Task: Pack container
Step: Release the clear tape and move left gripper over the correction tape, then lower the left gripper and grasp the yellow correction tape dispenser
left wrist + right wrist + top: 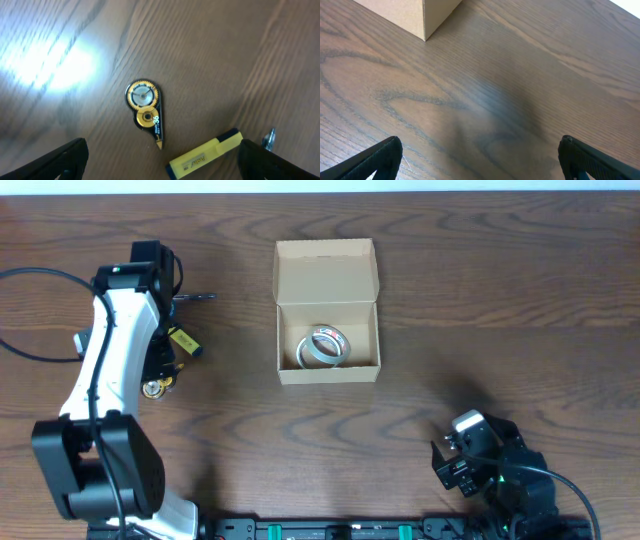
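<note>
The left gripper (161, 159) hangs released over the left side of the wooden table (480, 300). Its two dark fingers (60, 160) are spread wide with nothing between them. It seems to be lining up for a pick rather than carrying anything.

Directly below it in the left wrist view lies a correction tape dispenser (145, 111). It lies flat, gear wheels up, with its pointed tip toward the gripper. Just beside that tip, not touching it, is a yellow highlighter (205, 155) with a dark blue cap, lying at an angle. Both pieces lie inside the span of the open jaws, so I cannot say which one is the target. The closeness matters: a closing stroke aimed at one could nudge the other.

At the edge of that view a small metal piece (270, 136) shows beside the finger on that side, too cropped to name. Overhead, a small dark object (195, 297) lies on the table, close to the pair.

The container (325, 275), a tan cardboard box, sits right of this cluster at mid-table. Its hinged lid is folded back on the far side, which leaves the mouth open from above. A roll of clear tape (325, 345) already rests inside, so packing looks partly done.

The right gripper (480, 160) is also open and empty. It is parked near and right of the box, out of the left arm's way.
</note>
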